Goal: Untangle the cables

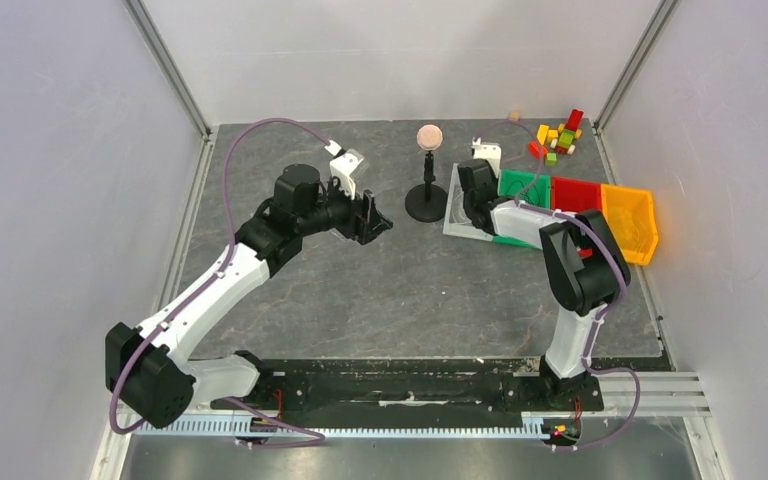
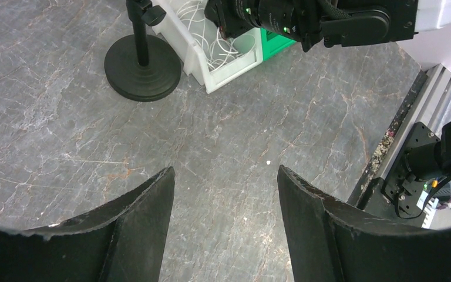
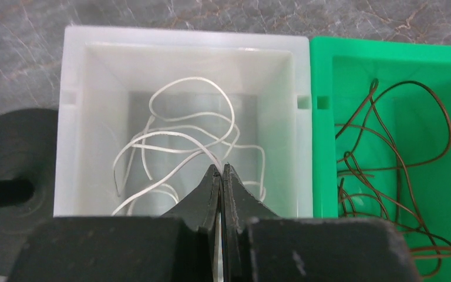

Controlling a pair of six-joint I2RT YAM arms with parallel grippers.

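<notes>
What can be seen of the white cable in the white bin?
The white cable is a thin flexible wire lying in loose overlapping loops on the floor of the white bin. All of it that shows is inside the bin, with no other colour mixed in. One strand runs up to the shut tips of the right gripper, which seems to pinch it.

left gripper (image 2: 226, 170) hangs with jaws spread wide, while the right gripper (image 3: 222, 166) points at a slant, pinched tight.
</notes>
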